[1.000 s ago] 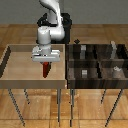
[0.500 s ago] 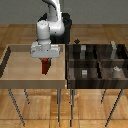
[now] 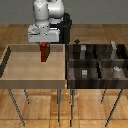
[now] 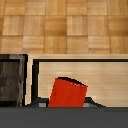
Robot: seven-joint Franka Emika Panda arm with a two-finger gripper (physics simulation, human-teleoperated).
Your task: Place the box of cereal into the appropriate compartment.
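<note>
The box of cereal [image 3: 45,53] is a small red box hanging upright above the light tan tray [image 3: 20,70], clear of its floor. My gripper [image 3: 45,46] is shut on the box's upper end. In the wrist view the box of cereal [image 4: 67,94] fills the near middle, with the tray floor behind it. The dark-brown four-part bin [image 3: 97,63] stands at the exterior view's right. Its far section [image 3: 106,49] on that side holds a tall pale-grey block [image 3: 115,48]; I take this for the appropriate compartment. The gripper is well to the left of it.
The tray's raised wall [image 3: 65,62] and the bin's near wall lie between the box and the bin sections. Small grey blocks [image 3: 85,73] sit in other sections. Both stand on thin metal legs over a wood floor [image 3: 30,110].
The gripper has risen with the red box, which now hangs higher above the tray floor than a second ago.
</note>
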